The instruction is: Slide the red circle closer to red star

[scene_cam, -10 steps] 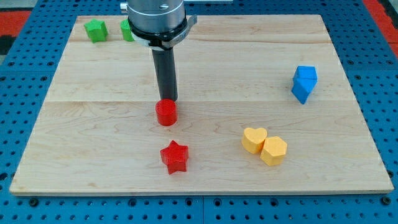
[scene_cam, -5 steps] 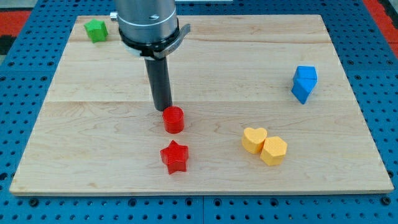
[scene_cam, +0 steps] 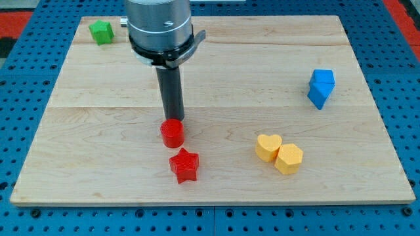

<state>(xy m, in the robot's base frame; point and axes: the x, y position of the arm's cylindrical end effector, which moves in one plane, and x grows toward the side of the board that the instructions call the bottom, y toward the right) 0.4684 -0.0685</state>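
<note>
The red circle is a short red cylinder on the wooden board, left of the middle. The red star lies just below it and slightly to the right; a narrow gap seems to separate them. My tip stands right at the circle's upper edge, touching or almost touching it. The dark rod runs up to the arm's grey body at the view's top.
A green block sits at the board's top left corner. Two blue blocks stand together at the right. A yellow heart and a yellow hexagon touch at the lower right. The board rests on a blue pegboard.
The red circle has slid down the view and a little left, ending closer to the red star. My tip followed it down. A second green block is now hidden behind the arm.
</note>
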